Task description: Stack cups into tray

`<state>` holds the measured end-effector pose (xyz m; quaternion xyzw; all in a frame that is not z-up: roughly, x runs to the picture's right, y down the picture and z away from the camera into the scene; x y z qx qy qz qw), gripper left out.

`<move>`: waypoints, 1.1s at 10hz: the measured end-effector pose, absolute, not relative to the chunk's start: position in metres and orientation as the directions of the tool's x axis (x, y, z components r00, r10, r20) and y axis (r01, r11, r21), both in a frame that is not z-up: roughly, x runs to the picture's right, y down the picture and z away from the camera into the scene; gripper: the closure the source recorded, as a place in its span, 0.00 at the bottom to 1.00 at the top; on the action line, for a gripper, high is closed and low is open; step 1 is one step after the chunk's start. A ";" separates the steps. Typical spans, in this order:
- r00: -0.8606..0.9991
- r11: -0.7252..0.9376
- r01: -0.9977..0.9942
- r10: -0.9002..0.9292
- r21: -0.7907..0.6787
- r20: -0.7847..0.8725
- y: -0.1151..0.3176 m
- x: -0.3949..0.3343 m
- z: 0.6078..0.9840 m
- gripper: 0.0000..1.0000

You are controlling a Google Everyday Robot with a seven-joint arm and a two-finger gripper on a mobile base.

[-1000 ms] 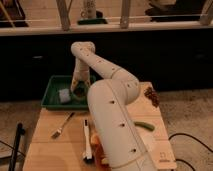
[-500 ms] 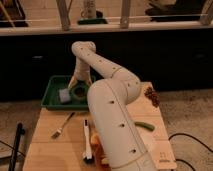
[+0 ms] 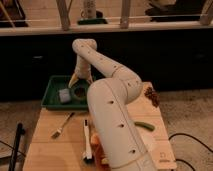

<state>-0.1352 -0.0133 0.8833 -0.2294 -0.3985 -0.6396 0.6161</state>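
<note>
The green tray (image 3: 52, 85) sits at the far left corner of the wooden table. Inside it, towards its right side, stands a small olive-green cup (image 3: 79, 93) with a dark inside. My gripper (image 3: 80, 80) hangs at the end of the white arm, directly over the cup and just above the tray. The gripper's lower end is close to the cup's rim; I cannot tell whether it touches. A small pale grey object (image 3: 64, 95) lies in the tray left of the cup.
A fork (image 3: 62, 125) and a black-and-white utensil (image 3: 87, 140) lie on the table (image 3: 45, 150). A green oblong item (image 3: 144, 126) and a dark brown cluster (image 3: 151, 95) lie to the right. My arm hides an orange thing (image 3: 98, 151) in part.
</note>
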 end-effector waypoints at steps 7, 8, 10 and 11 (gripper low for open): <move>-0.133 0.078 0.972 -0.599 0.222 0.790 -0.027 -0.128 0.880 0.20; -0.134 0.078 0.971 -0.599 0.224 0.790 -0.029 -0.127 0.880 0.20; -0.136 0.078 0.971 -0.596 0.226 0.791 -0.030 -0.126 0.879 0.20; -0.137 0.077 0.971 -0.596 0.226 0.791 -0.030 -0.126 0.879 0.20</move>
